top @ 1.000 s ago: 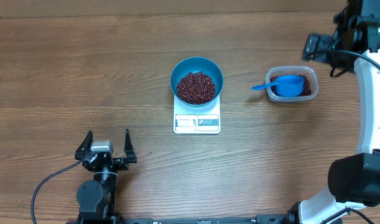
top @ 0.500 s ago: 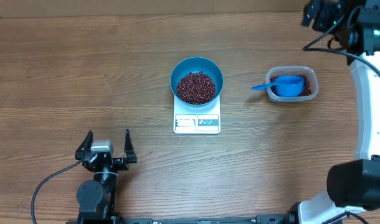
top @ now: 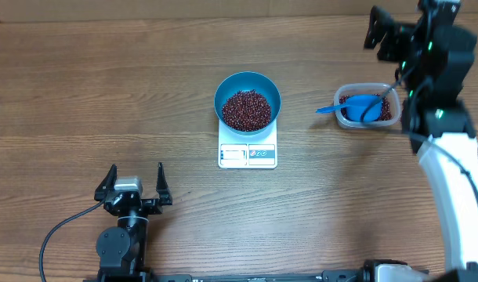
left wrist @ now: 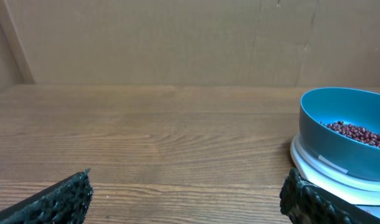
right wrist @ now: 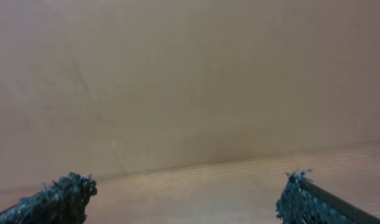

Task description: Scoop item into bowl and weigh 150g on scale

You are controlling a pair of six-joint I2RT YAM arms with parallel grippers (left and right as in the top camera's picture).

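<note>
Teal bowl (top: pixel 248 92) of red-brown beans (top: pixel 247 110) atop white scale (top: pixel 248 153)

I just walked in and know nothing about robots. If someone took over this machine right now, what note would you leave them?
Left end effector: open, empty, apart from the scale.
Right end effector: open, empty, raised near the tub.
The bowl sits on the scale with beans in it. The scoop lies in the tub on leftover beans.
Done: beans scooped in.
Left: read the display, unreadable here; adjust if off target.
</note>
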